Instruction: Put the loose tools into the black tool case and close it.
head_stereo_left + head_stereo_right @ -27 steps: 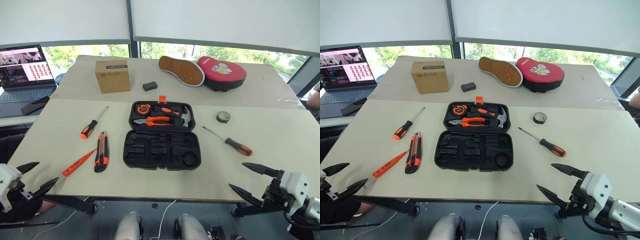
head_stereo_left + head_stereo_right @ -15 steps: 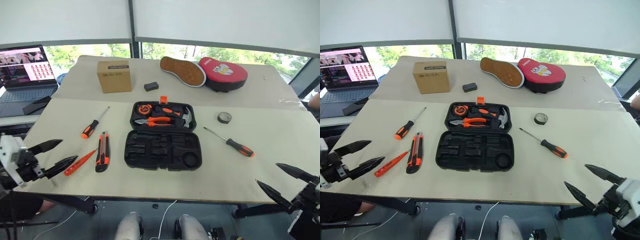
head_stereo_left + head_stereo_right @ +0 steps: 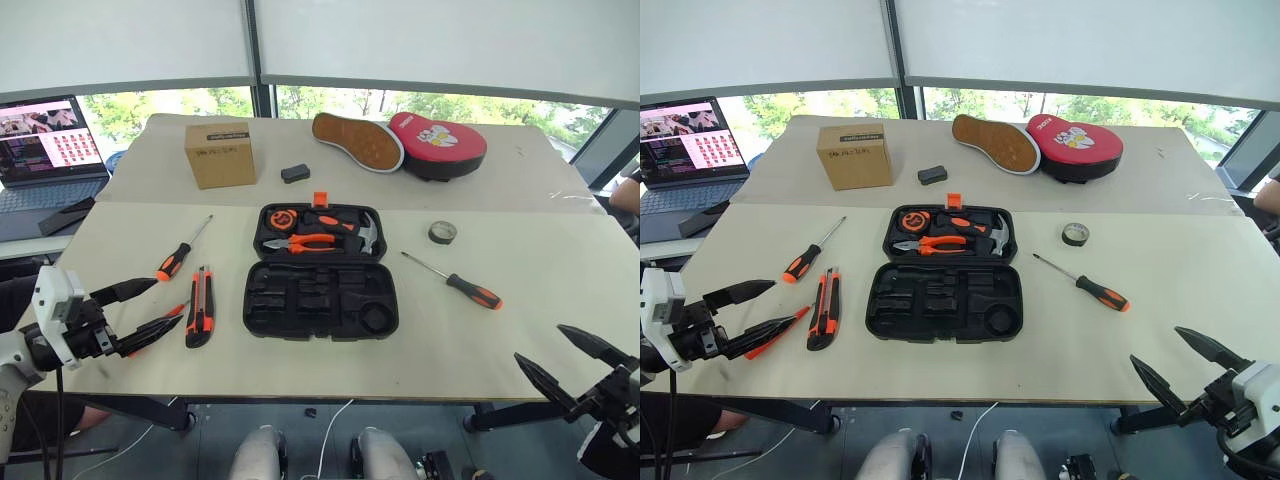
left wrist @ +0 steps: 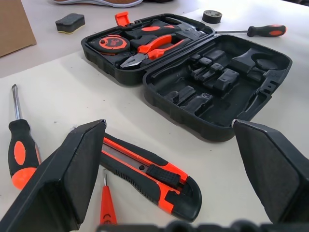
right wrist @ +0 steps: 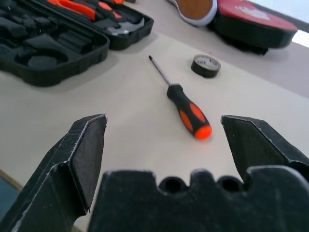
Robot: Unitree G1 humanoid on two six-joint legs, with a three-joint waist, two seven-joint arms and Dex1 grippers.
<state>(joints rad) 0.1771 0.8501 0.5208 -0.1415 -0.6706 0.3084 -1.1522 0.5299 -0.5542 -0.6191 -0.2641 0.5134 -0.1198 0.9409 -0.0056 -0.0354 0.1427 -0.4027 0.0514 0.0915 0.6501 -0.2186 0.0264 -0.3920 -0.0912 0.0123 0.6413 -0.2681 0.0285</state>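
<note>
The slim orange tester screwdriver [image 3: 163, 321] lies on the surface [image 3: 480, 350] just past the left claw [image 3: 140, 308], which gapes wide and empty; its long axis runs diagonally, tip toward the far right. Beside it, the utility knife [image 3: 199, 306] lies lengthwise, near to far. The black tool case [image 3: 320, 298] lies open at centre. The right claw [image 3: 565, 360], spread wide and empty, hangs near the surface's front edge, with a screwdriver [image 3: 460, 283] beyond it, shaft pointing far-left.

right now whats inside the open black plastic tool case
The far half of the black moulded-plastic tool case holds an orange tape measure, orange-handled pliers and a steel-headed hammer. The near half shows bare shaped slots. What lies beneath those tools is covered.
</note>
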